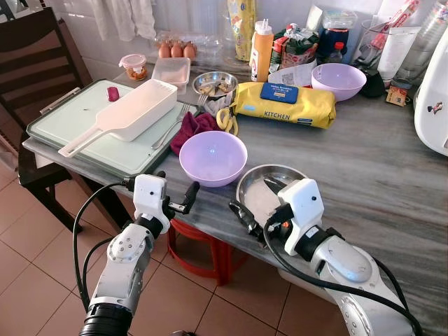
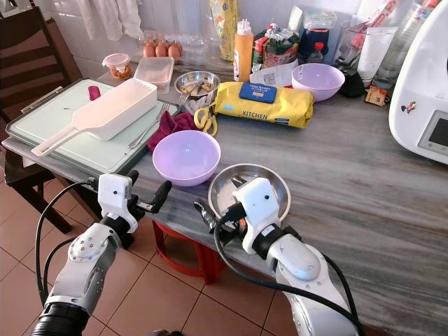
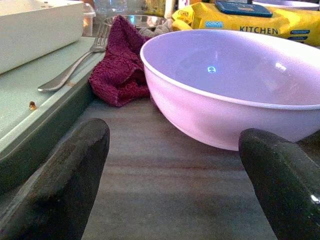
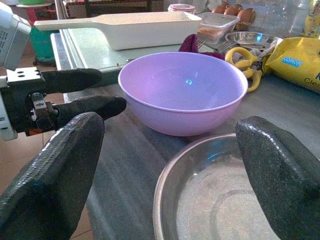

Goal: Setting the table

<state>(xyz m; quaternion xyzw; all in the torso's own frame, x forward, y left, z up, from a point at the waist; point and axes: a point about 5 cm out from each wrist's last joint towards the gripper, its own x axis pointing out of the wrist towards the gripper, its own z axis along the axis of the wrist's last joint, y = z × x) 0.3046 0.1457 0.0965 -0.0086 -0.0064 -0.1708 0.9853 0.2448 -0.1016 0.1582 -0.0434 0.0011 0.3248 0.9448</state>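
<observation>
A purple plastic bowl [image 1: 213, 157] stands near the front edge of the grey table [image 1: 364, 161]. Just right of it sits an empty steel bowl [image 1: 260, 196]. My left gripper [image 1: 175, 189] hovers open at the table edge, just short of the purple bowl [image 3: 235, 85], fingers apart and holding nothing. Over the steel bowl's [image 4: 215, 200] near rim, my right gripper [image 1: 257, 199] is also open, one finger above the bowl and one outside it. A fork [image 1: 171, 122] lies on the green tray [image 1: 70, 119]. A second purple bowl [image 1: 338, 79] is at the back.
A long white scoop [image 1: 133, 112] lies on the tray beside a maroon cloth [image 1: 192, 126]. Behind are a yellow wipes pack [image 1: 283, 103], a small steel bowl [image 1: 213, 84], eggs [image 1: 176, 50] and bottles. A white appliance [image 1: 434, 105] stands right, a dark chair [image 1: 35, 49] left, a red stool [image 1: 203, 252] below.
</observation>
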